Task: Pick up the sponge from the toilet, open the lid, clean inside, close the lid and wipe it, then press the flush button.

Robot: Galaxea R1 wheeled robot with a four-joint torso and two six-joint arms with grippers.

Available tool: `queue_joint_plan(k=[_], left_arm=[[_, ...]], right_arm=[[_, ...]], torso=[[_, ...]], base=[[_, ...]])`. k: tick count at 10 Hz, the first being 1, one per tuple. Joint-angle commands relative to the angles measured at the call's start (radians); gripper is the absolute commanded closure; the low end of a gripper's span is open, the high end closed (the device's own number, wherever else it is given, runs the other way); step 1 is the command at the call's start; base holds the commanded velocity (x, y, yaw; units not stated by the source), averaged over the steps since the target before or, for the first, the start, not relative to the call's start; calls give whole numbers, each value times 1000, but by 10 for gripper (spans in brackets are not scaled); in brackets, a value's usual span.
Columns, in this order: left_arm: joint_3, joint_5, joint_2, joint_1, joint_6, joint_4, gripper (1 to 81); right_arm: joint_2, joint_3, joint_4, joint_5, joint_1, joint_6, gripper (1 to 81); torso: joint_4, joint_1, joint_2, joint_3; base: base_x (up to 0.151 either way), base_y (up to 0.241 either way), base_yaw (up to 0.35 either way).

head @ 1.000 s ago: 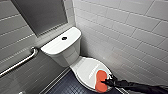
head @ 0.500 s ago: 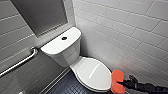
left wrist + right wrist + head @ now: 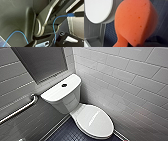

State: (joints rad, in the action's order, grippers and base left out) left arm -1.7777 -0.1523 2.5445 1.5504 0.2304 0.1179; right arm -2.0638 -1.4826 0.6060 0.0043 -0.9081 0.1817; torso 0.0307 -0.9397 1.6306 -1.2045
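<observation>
Orange-red sponge [image 3: 136,23] is pinched in my right gripper [image 3: 133,45], over the floor [image 3: 109,33] just beside the closed lid [image 3: 95,120]. I judge either lid-opening or the flush button [image 3: 64,85] is due; both call for a reach over the toilet [image 3: 65,100].

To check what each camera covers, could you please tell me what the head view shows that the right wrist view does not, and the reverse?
The head view adds the white tank with the flush button on its top, a metal grab bar on the grey wall, and the light tiled wall beside the toilet. The right wrist view adds the sponge, orange-red, large and close to the camera. Both show the lid, closed, and the dark tiled floor.
</observation>
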Motion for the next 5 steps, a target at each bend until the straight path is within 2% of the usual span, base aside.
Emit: queue_joint_plan(k=[1,2,4,5], left_arm=[[303,118,-257,-189,1,9,10],[320,140,-283,-245,-8,11,10],[328,203,-303,-359,-54,40,10],[320,220,-300,-401,-74,57,10]], right_arm=[[25,-29,-89,-30,-297,5,811],[5,-62,-106,0,-363,5,811],[-41,-99,-137,111,-495,2,811],[-72,-126,-137,117,-532,2,811]], torso=[[0,0,0,0],[0,0,0,0],[0,0,0,0],[0,0,0,0]], base=[[0,0,0],[0,0,0],[0,0,0],[0,0,0]])
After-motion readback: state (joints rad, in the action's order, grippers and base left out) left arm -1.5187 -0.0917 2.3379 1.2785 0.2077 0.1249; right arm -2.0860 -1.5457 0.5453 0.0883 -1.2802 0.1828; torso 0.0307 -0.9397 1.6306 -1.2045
